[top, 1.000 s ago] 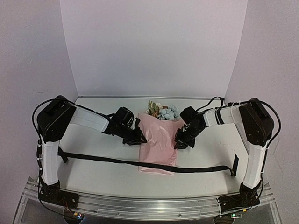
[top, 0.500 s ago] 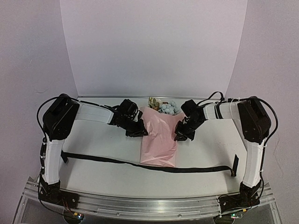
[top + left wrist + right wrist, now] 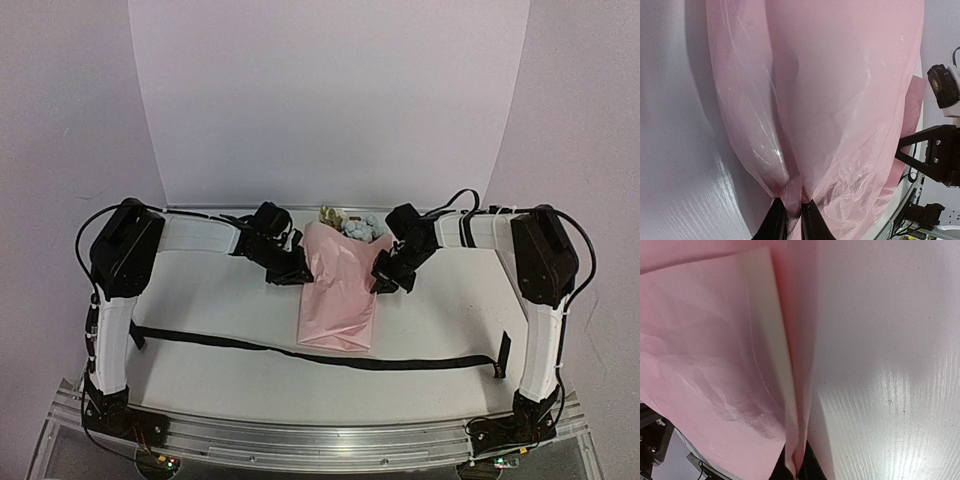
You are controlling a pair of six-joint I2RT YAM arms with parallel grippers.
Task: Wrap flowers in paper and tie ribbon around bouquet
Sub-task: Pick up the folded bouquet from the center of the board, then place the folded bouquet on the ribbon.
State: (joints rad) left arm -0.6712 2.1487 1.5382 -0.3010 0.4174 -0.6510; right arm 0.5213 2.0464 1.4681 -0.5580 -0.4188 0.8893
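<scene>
From above, the left gripper (image 3: pixel 296 272) was clenched on the left edge of the pink paper (image 3: pixel 338 295). The right gripper (image 3: pixel 386 278) was clenched on its right edge, so the wrapped sheet lay between the two on the bench (image 3: pixel 210 300). The flowers (image 3: pixel 352 226) poked out of the paper's wider far end, beyond and between both grippers. The ribbon (image 3: pixel 250 345) lay stretched across the bench on the near side of both grippers, just beside the paper's narrower end, and neither gripper touched it.

In the left wrist view, the fingers (image 3: pixel 774 224) stood nearly together with a pinched fold of paper caught between them. The glossy, creased sheet bulged out ahead of the gripper and filled most of the view. Bare bench showed to the gripper's left.

In the right wrist view, the fingers (image 3: pixel 785 469) were closed tight on a narrow fold of paper. The sheet spread ahead and to the gripper's left, with bare bench to its right.
</scene>
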